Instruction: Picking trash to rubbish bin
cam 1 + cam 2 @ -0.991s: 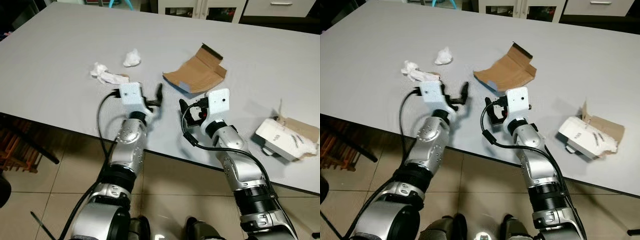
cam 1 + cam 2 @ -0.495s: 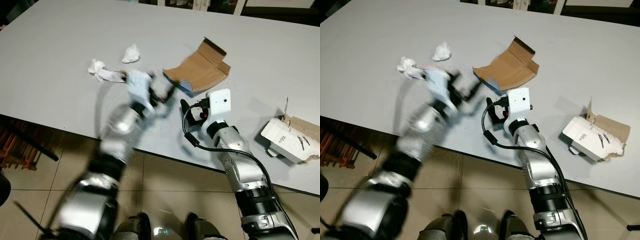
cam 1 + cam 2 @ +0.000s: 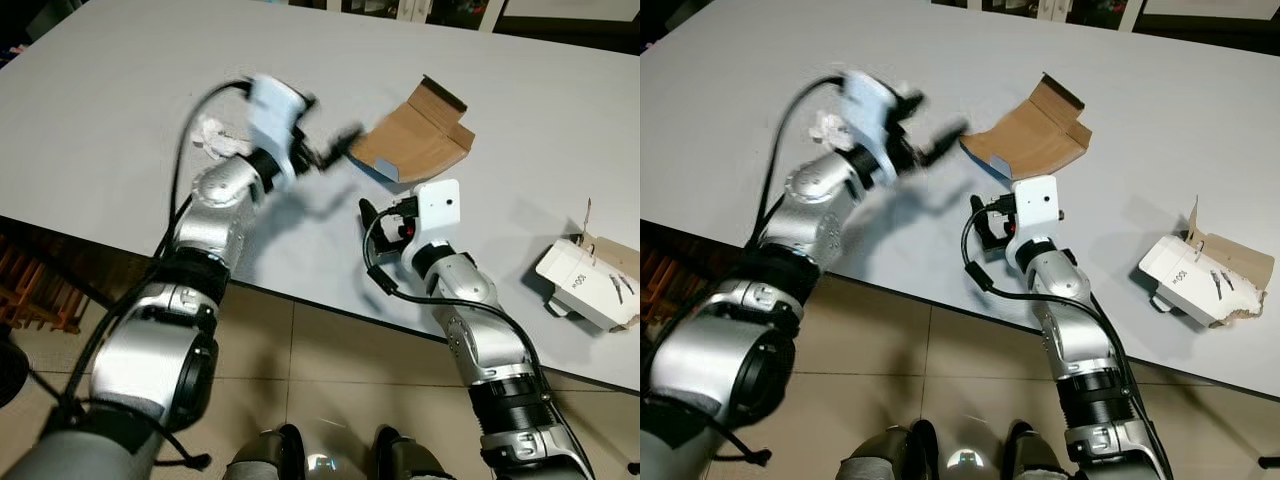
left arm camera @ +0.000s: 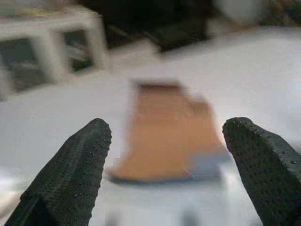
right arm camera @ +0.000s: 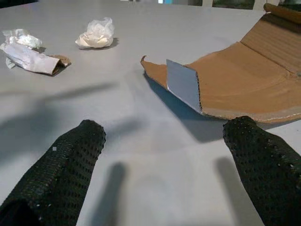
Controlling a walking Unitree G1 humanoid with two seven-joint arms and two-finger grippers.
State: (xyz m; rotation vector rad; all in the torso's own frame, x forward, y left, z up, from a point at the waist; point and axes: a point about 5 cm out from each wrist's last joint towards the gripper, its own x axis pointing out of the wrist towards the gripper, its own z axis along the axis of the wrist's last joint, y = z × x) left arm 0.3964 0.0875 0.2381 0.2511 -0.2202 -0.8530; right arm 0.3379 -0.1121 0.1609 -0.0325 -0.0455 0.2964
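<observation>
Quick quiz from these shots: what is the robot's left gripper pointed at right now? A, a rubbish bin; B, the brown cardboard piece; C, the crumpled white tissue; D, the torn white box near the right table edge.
B: in the left wrist view the brown cardboard piece sits between the open black fingers, and from the head camera the left gripper is stretched out beside it.

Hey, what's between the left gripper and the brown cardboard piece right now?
Nothing: in the left wrist view the open left gripper points at the cardboard piece, with just bare grey table between them.
</observation>
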